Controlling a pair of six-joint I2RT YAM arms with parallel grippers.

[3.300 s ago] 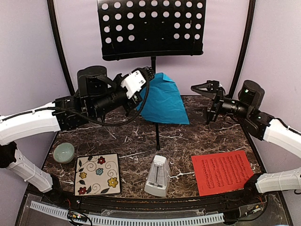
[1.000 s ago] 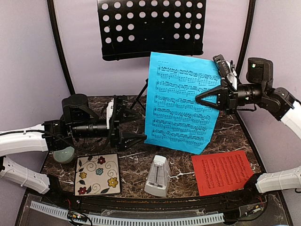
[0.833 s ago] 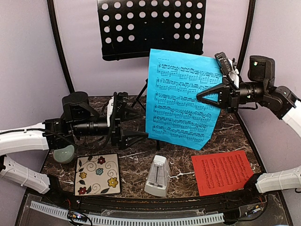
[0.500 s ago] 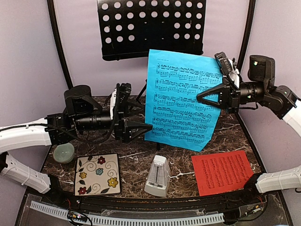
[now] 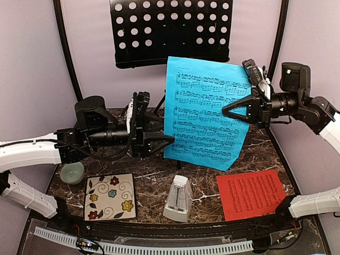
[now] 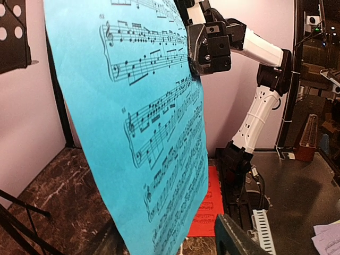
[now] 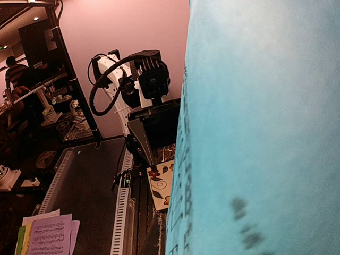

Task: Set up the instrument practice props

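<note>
The blue music sheet [image 5: 204, 117] hangs upright above the table, below the black perforated music stand desk [image 5: 170, 32]. My right gripper [image 5: 224, 110] is shut on the sheet's right edge. My left gripper [image 5: 169, 139] is open at the sheet's lower left edge. In the left wrist view the blue sheet [image 6: 143, 122] fills the left and centre, and one of its fingers [image 6: 236, 241] stands apart to the right of it. The red music sheet [image 5: 251, 194] lies flat at the front right. The white metronome [image 5: 178, 199] stands at the front centre.
A pale green bowl [image 5: 71, 171] and a flower-patterned tile [image 5: 110, 196] sit at the front left. The stand's pole and tripod legs [image 5: 178, 159] rise from the table's middle, behind the blue sheet. Black frame tubes [image 5: 66, 53] flank the scene.
My left gripper has moved to the blue sheet's lower left edge and its jaws have opened and are now narrowing. My right gripper has lifted the sheet slightly, then held still.
</note>
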